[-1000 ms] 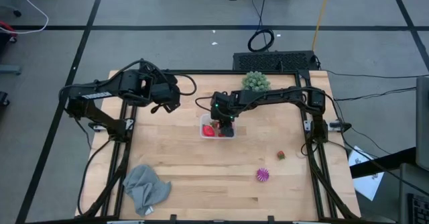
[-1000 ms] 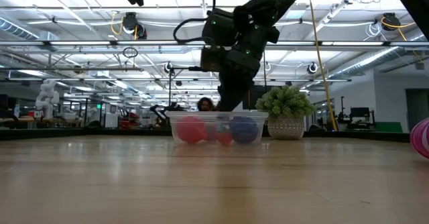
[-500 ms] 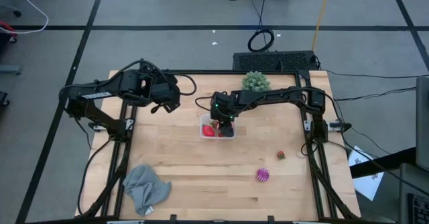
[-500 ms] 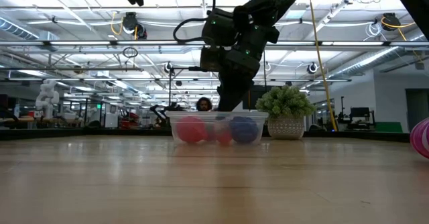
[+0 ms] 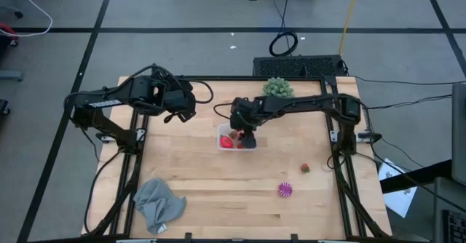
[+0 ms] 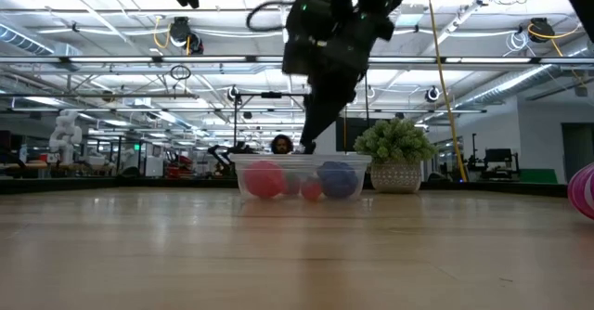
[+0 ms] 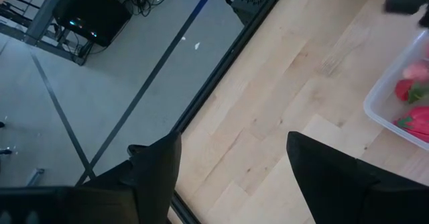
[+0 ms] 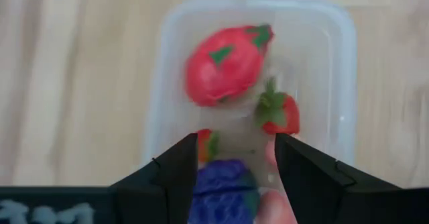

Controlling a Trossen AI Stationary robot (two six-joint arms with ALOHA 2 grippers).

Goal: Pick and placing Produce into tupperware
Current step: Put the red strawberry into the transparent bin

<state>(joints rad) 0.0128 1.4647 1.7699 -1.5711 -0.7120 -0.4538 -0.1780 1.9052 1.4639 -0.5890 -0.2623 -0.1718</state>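
The clear tupperware [image 5: 237, 140] stands mid-table. Inside it lie a pink dragon-fruit piece [image 8: 224, 63], a strawberry [image 8: 278, 113], a dark purple piece [image 8: 221, 187] and a small red piece [image 8: 206, 143]. My right gripper [image 8: 234, 163] hovers open just above the container's near part, fingers slanting down, holding nothing. A small red fruit [image 5: 305, 168] and a striped magenta piece [image 5: 285, 190] rest on the wood toward the right near corner. My left gripper [image 7: 231, 177] waits open above the table's far left, away from the container.
A green spiky ball in a pot [image 5: 277, 88] stands at the far edge behind the container. A crumpled grey cloth [image 5: 159, 203] lies at the near left. Bare wood [image 5: 218, 177] stretches between the container and the near edge.
My right gripper has risen straight up out of the tupperware, mostly in the last half second. The produce inside has stayed where it was.
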